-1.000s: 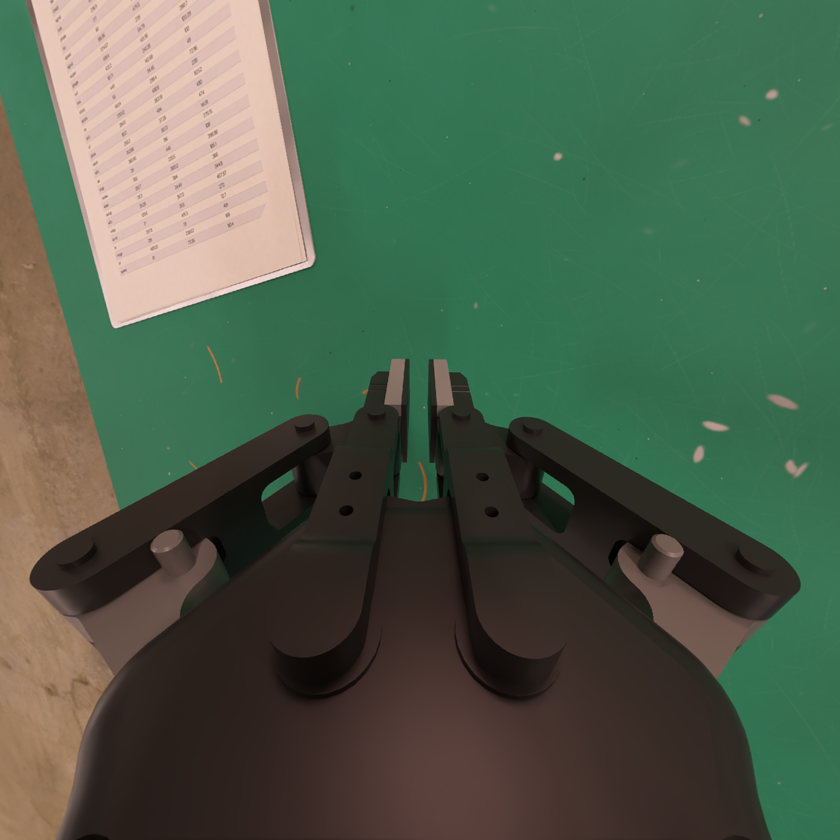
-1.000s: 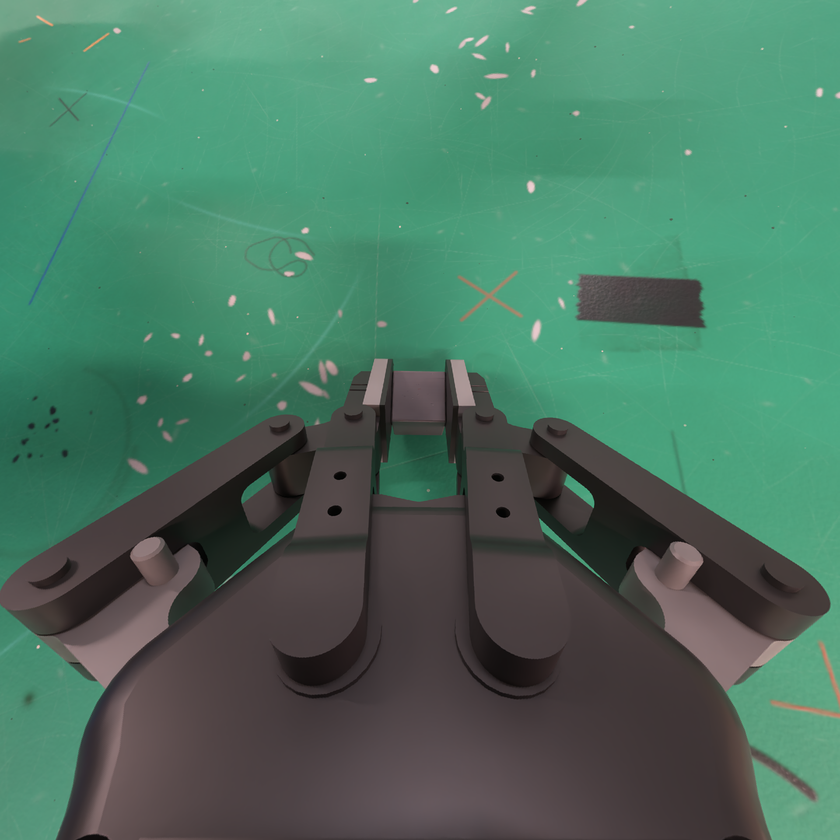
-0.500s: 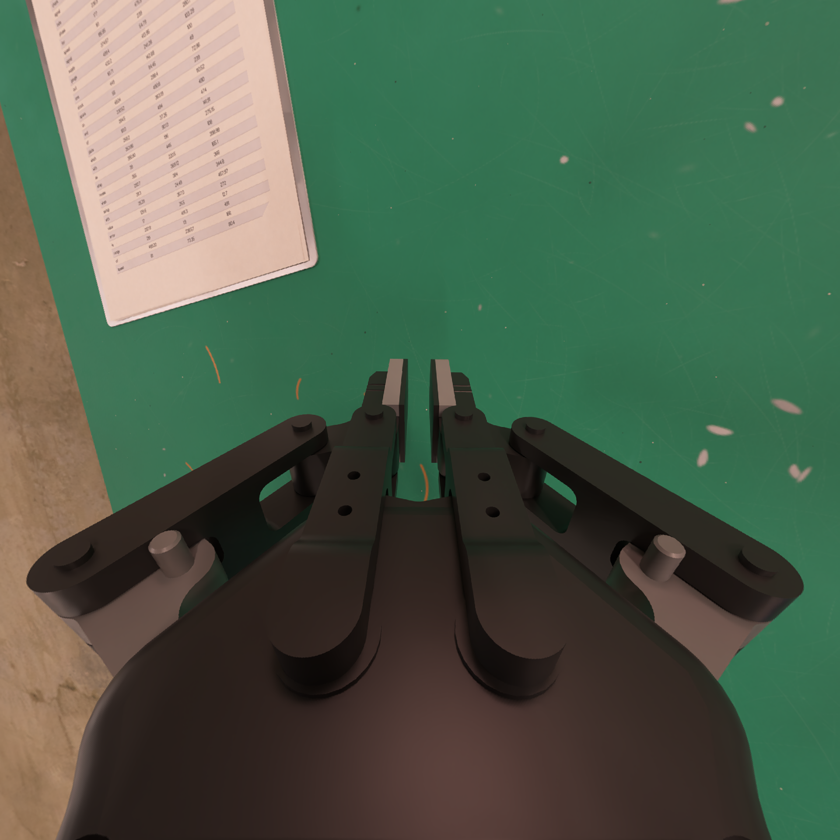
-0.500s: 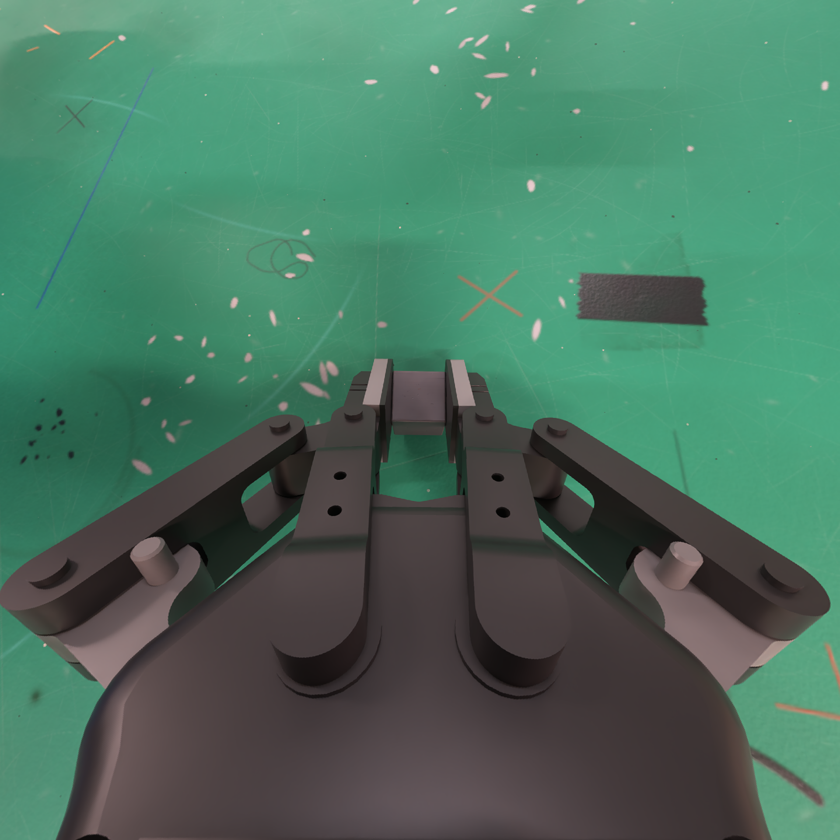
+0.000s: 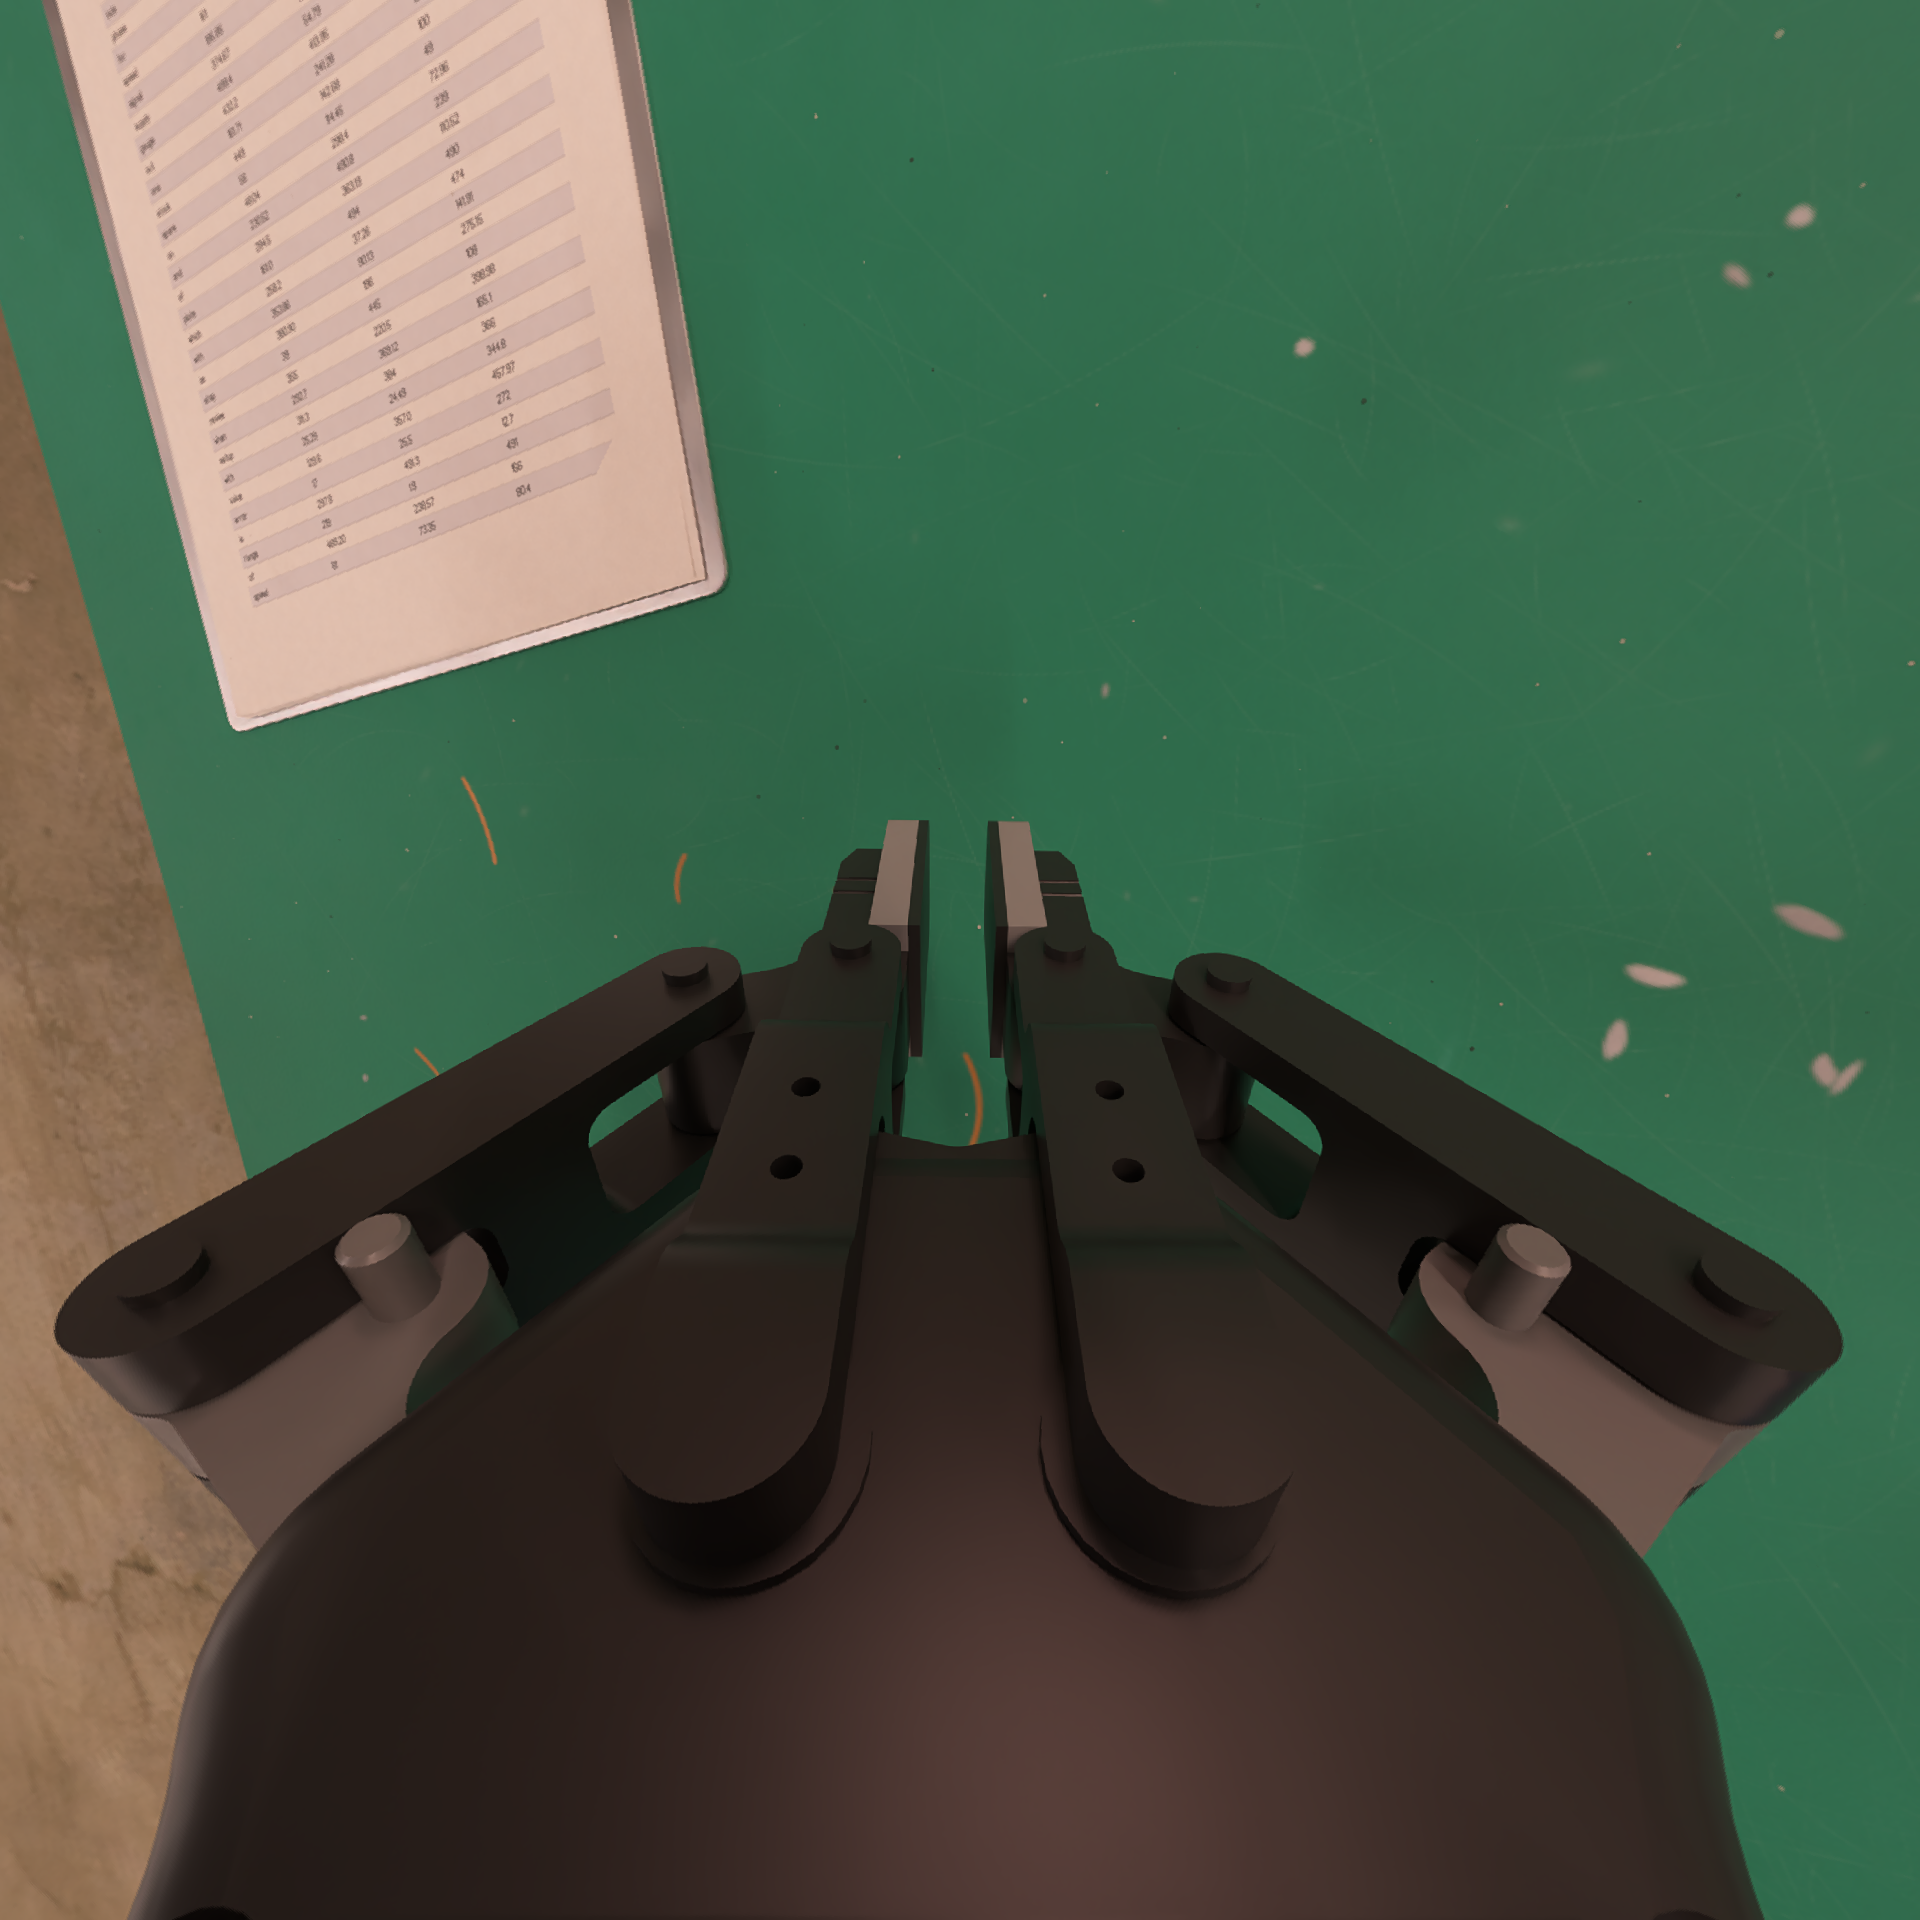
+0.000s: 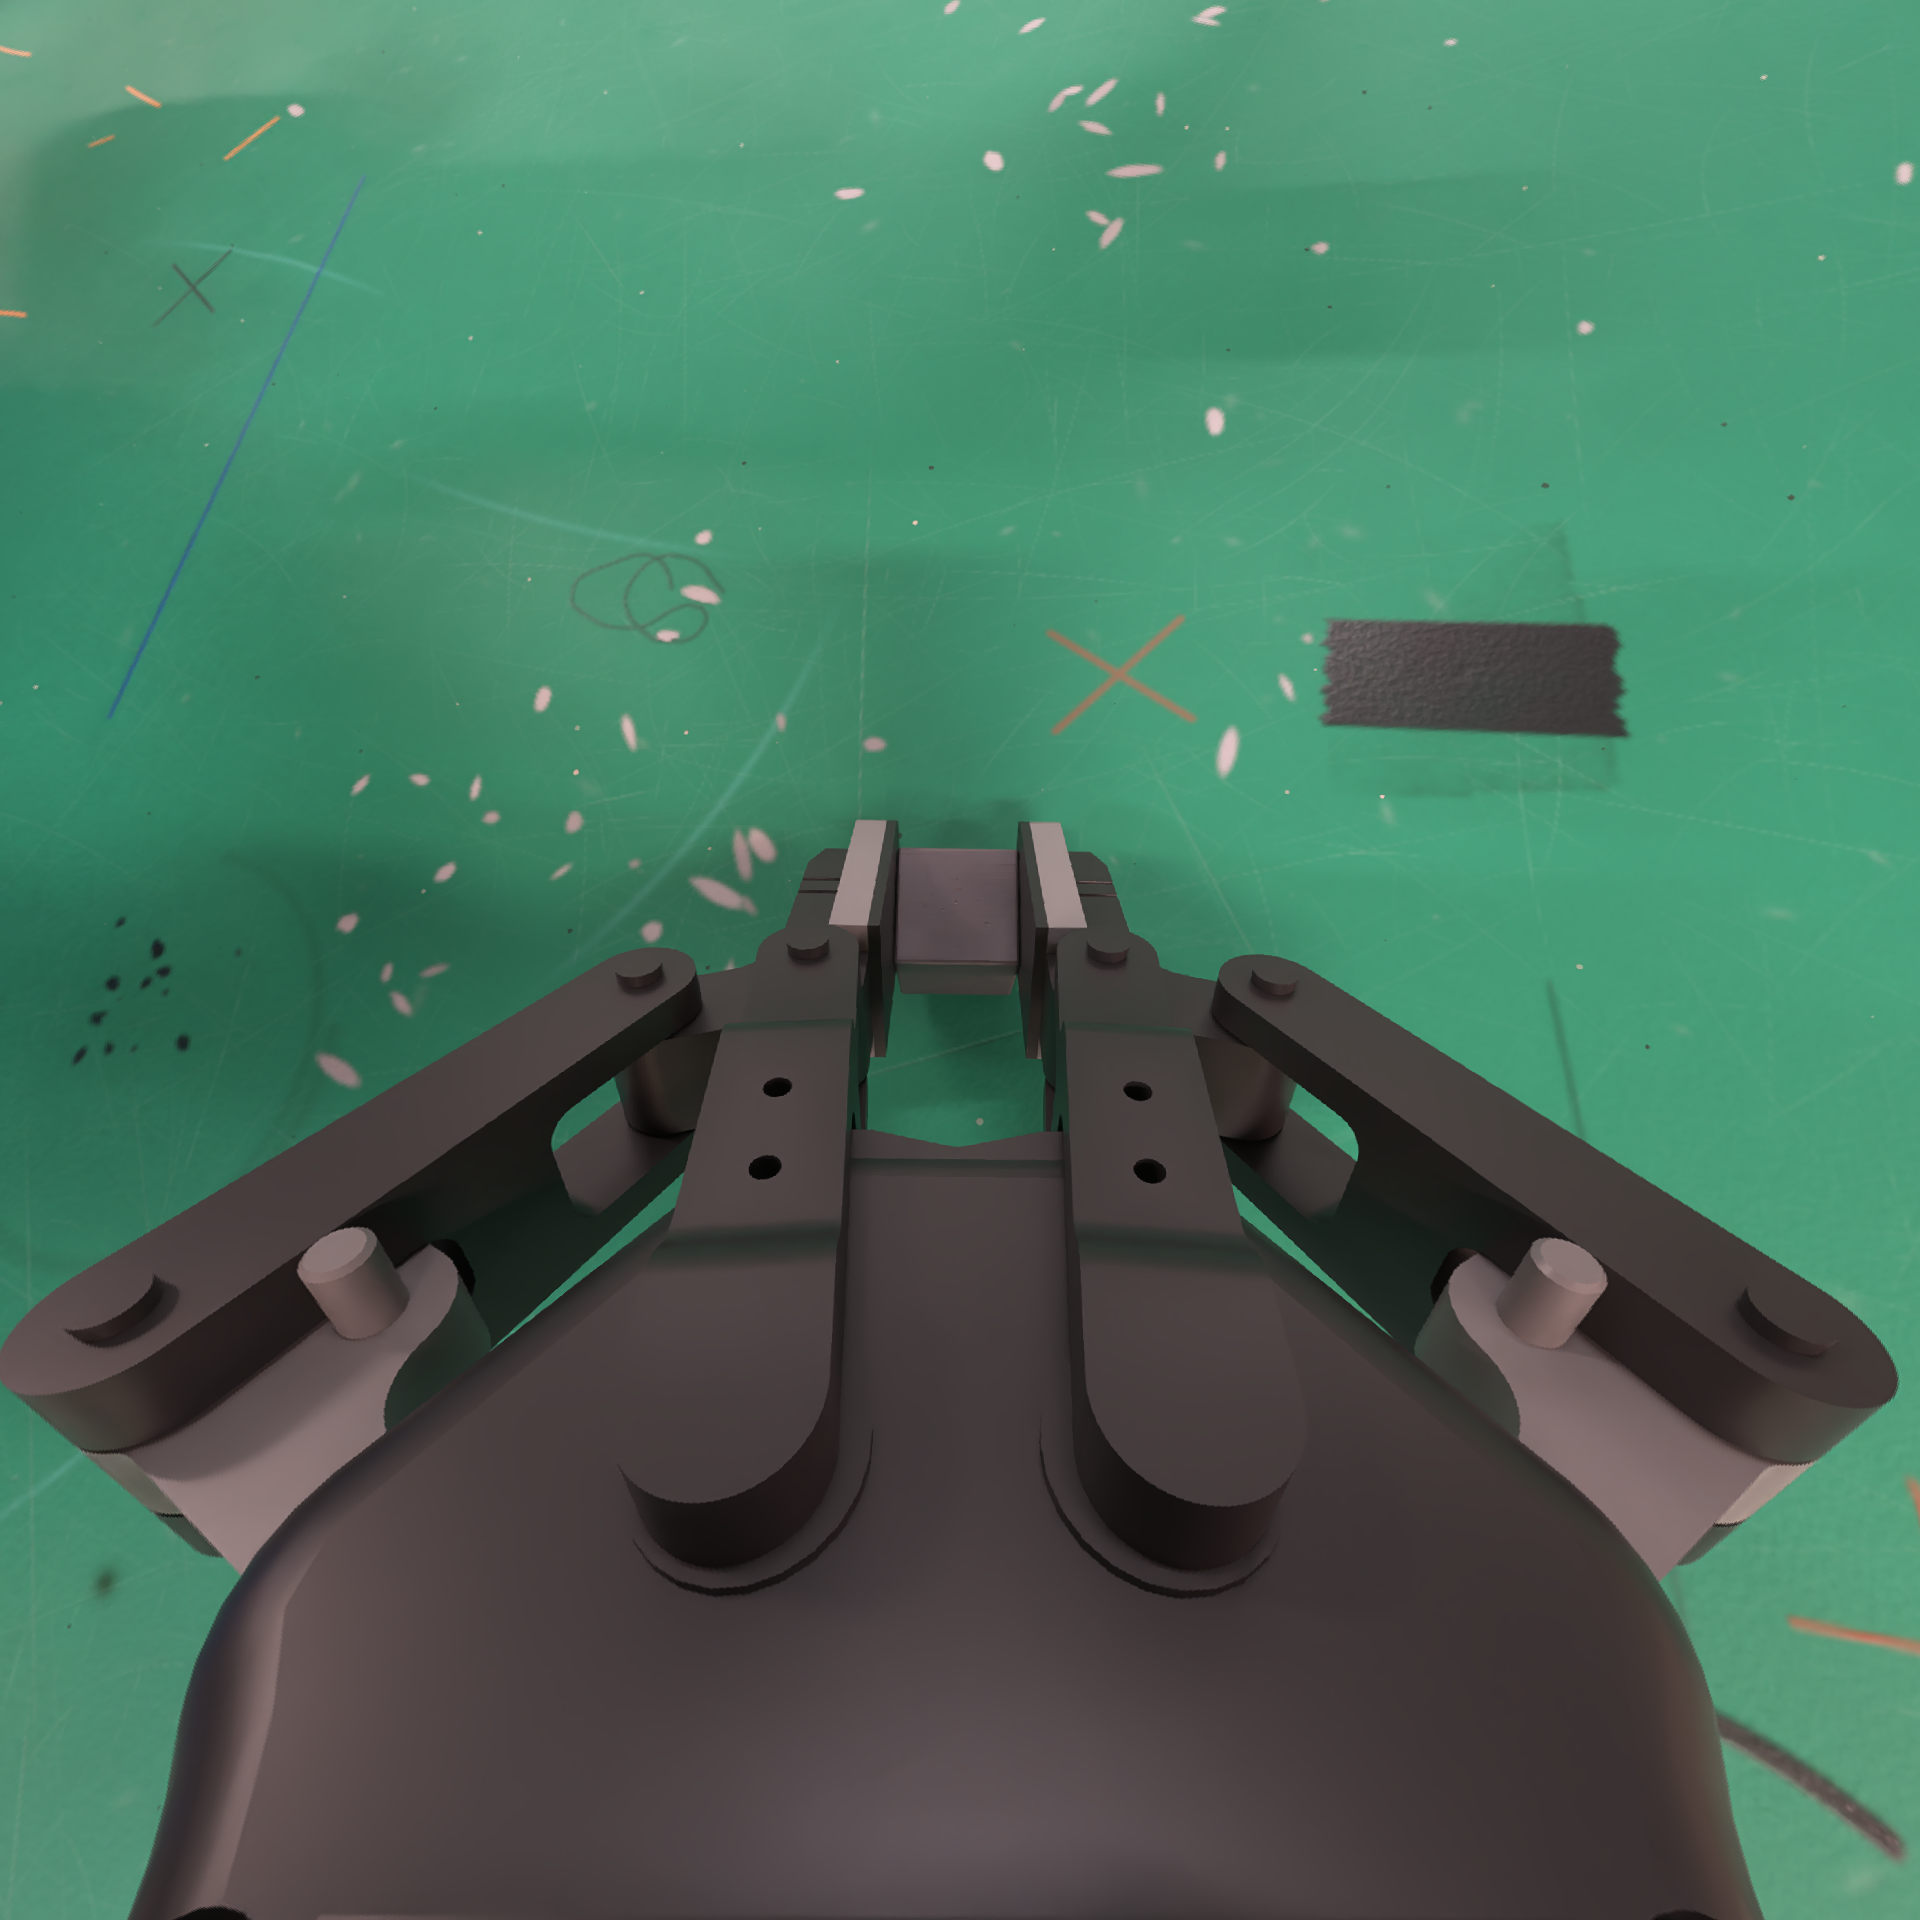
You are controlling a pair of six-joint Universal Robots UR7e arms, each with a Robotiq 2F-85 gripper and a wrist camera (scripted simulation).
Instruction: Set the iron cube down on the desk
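Note:
In the right wrist view my right gripper [image 6: 956, 873] is shut on a small dull grey iron cube [image 6: 956, 912], held between the two pale pads. It hangs low over the green desk mat [image 6: 935, 416], with its shadow close beneath. In the left wrist view my left gripper [image 5: 957, 873] is empty, its pads nearly together with a narrow gap, above the green mat [image 5: 1299, 623].
A clipboard with a printed sheet [image 5: 384, 312] lies at the left gripper's upper left. The mat's left edge meets a tan floor [image 5: 73, 935]. A strip of black tape [image 6: 1473, 677], an orange cross mark [image 6: 1120, 675] and scattered pale flecks lie ahead of the right gripper.
The right gripper has tilted a little at about the same height over the mat with the cube still in it. The left gripper's view has drifted slightly; its jaws have opened slightly.

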